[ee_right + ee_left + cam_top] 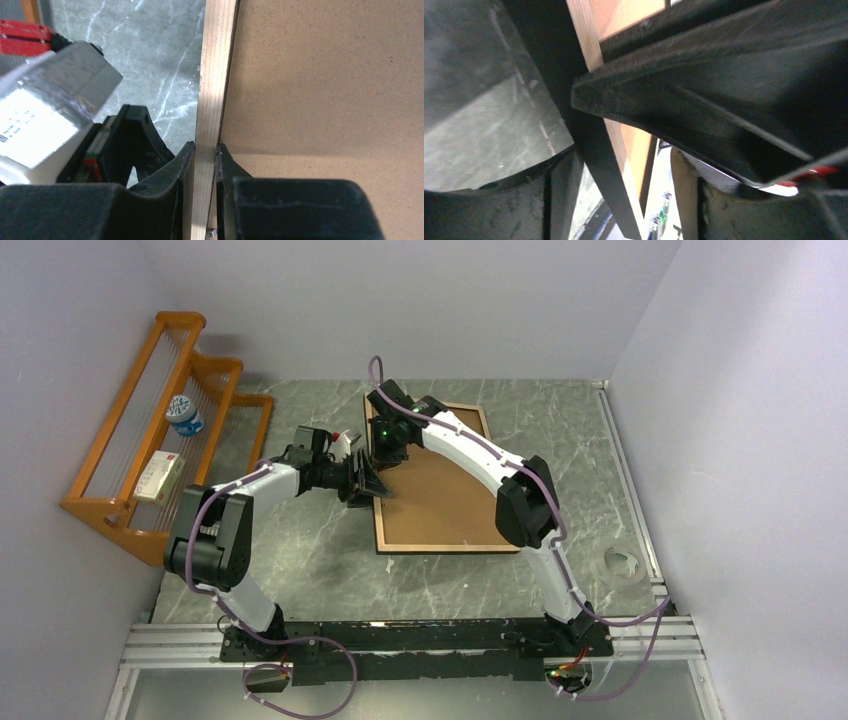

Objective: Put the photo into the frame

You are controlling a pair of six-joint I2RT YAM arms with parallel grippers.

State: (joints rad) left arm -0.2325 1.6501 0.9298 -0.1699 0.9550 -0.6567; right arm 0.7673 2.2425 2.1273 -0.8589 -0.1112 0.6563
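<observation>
The frame (382, 525) is back up, its left side held raised off the table, its brown wood rails around a flat brown backing board (440, 490). The photo is hidden. My right gripper (384, 453) is shut on the frame's left rail; in the right wrist view the fingers (227, 172) pinch the wood rail (212, 90) beside the board (325, 75). My left gripper (364, 483) sits just nearer on the same rail. In the left wrist view its jaws (624, 200) stand apart around the rail (599, 150), with a gap on the right side.
An orange wooden rack (110, 510) stands at the left wall with a small jar (184, 415) and a box (158, 476) on it. A clear tape roll (624, 565) lies at the right. Walls close in on three sides.
</observation>
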